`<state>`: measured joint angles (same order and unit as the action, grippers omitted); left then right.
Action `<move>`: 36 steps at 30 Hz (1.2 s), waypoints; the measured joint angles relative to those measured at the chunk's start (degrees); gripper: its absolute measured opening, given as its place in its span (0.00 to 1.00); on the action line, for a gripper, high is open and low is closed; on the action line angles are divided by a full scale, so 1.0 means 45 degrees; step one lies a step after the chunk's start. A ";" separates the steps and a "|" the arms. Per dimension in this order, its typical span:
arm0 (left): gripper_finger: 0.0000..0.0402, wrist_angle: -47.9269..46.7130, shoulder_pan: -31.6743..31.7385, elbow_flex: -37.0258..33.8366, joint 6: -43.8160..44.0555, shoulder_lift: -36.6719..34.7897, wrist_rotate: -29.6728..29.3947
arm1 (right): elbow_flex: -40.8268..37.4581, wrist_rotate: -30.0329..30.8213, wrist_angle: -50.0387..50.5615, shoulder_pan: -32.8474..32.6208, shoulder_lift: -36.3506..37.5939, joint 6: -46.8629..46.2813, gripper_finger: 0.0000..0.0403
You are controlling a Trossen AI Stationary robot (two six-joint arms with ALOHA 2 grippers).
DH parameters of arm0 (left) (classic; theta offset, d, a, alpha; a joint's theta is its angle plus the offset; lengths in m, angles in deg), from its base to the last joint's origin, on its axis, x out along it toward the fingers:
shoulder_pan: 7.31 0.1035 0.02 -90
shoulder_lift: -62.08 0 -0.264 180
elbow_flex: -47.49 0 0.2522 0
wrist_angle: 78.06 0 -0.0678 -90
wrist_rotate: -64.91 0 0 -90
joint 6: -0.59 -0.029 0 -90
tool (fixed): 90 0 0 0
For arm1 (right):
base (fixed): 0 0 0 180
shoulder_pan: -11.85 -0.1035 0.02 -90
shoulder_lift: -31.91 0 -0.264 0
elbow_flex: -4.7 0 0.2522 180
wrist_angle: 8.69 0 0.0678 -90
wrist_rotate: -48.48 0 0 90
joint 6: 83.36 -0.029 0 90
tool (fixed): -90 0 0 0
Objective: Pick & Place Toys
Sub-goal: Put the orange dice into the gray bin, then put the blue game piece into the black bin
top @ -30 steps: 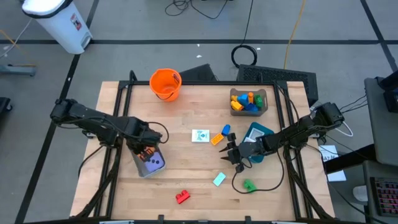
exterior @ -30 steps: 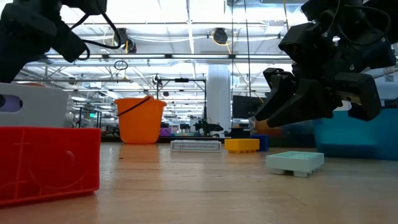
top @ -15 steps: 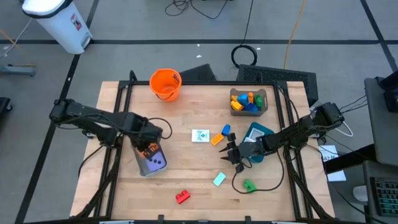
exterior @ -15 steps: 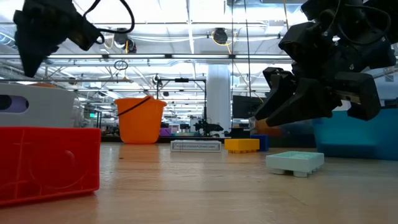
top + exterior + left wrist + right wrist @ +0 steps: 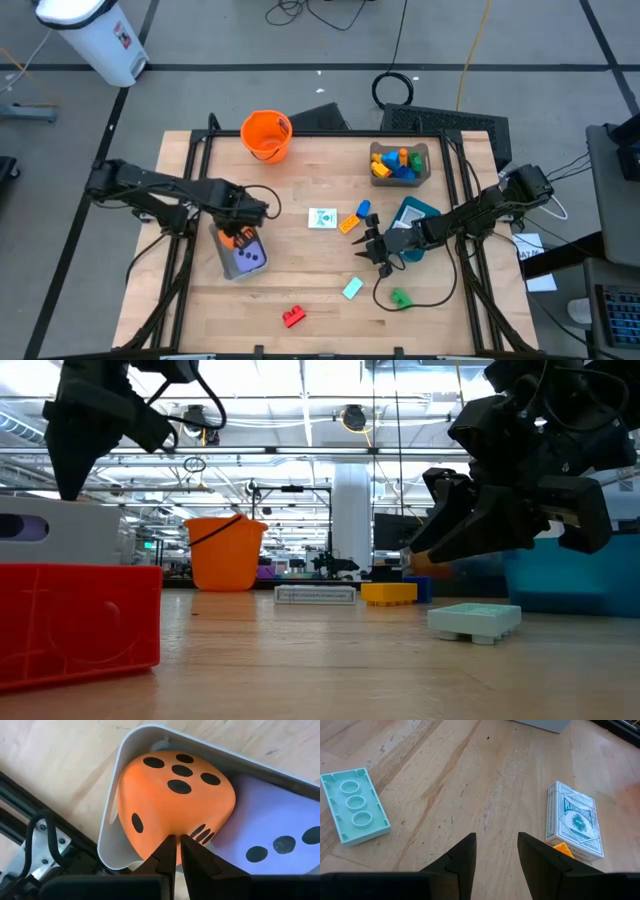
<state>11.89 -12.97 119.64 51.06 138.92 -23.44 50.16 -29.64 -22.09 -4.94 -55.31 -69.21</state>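
Observation:
A grey bin at the table's left holds an orange dotted die and a purple die side by side. My left gripper is shut and points down over the orange die's near corner; in the high view it is the left gripper at the bin's far end. My right gripper hovers open above bare wood. A mint block lies to one side of it and a white card pack to the other. Nothing is between its fingers. My left gripper's shut fingertips stand over the orange die's lower corner, coming from above. I cannot tell whether they touch it. The die rests inside the bin.
An orange bucket stands at the far edge and a grey bin of blocks at the far right. A teal bin lies behind my right gripper. Loose on the wood are orange, blue, green and red blocks.
My left gripper, shut throughout, has moved from over the bin's middle toward the table's far edge. This uncovers more of the orange die in the bin.

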 joint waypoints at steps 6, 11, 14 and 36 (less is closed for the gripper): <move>0.09 0.0205 0.0348 0.0000 -0.0817 0.0315 0.0005 | 0.0000 0.0000 0.0002 0.0000 0.0000 0.0005 0.34; 0.09 0.0032 0.0568 0.0312 -0.1169 0.0296 0.0179 | 0.0000 0.0000 0.0000 0.0000 0.0000 0.0005 0.34; 0.08 -0.0448 0.0557 0.1250 -0.1099 0.0178 -0.0016 | 0.0000 0.0005 -0.0018 0.0000 0.0000 0.0025 0.34; 0.14 1.7991 -0.0854 -0.1270 -0.9340 0.0413 -0.9116 | -0.0005 0.0730 -0.1632 -0.0010 0.0002 0.2013 0.34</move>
<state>92.85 -16.82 113.92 9.03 140.78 -64.46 50.14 -26.36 -29.44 -4.99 -55.30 -60.15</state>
